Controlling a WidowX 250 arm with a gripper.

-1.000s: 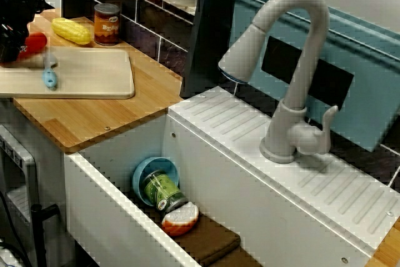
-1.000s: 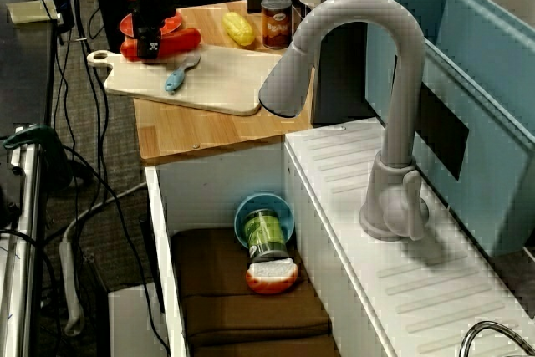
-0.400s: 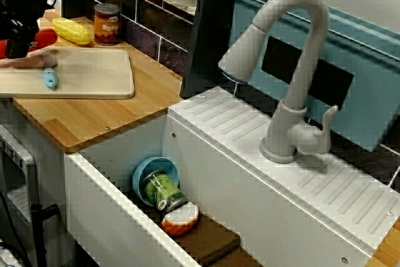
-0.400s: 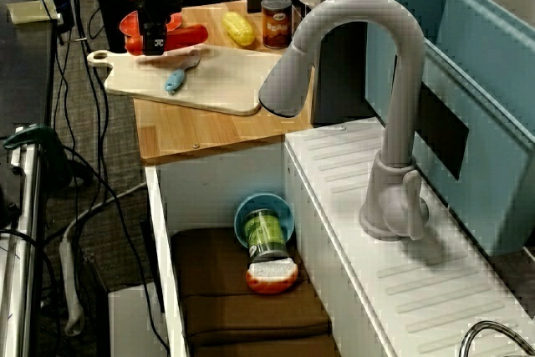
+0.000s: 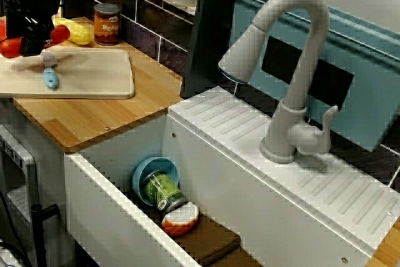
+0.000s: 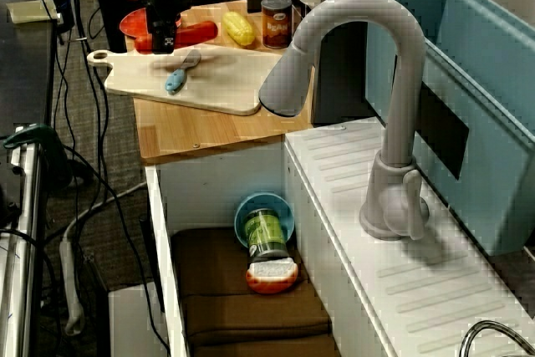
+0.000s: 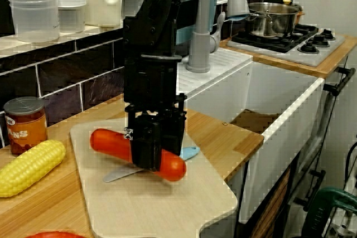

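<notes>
A black gripper (image 7: 150,157) is shut across the middle of a long red sausage-like piece (image 7: 109,142), which it holds level just above the pale cutting board (image 7: 162,204). Both red ends stick out past the fingers (image 7: 170,137). In the view across the sink the gripper (image 5: 32,40) hangs over the board's far left end (image 5: 94,73). In the view along the counter the gripper (image 6: 165,38) carries the red piece (image 6: 196,33) above the board (image 6: 226,81). Under it on the board lies a blue-handled knife (image 5: 50,78) (image 6: 177,79) (image 7: 120,174).
A corn cob (image 7: 28,165) (image 5: 75,30) and a tin can (image 7: 23,125) (image 5: 107,23) stand behind the board; a red bowl (image 6: 134,22) sits at its far end. The sink (image 5: 119,217) holds a blue bowl (image 5: 150,173), a green jar (image 5: 161,191) and an orange item (image 5: 181,217). A grey faucet (image 5: 294,79) arches over it.
The gripper has risen from the board with the red piece and moved toward the corn and the wall. The knife has stayed where it was.
</notes>
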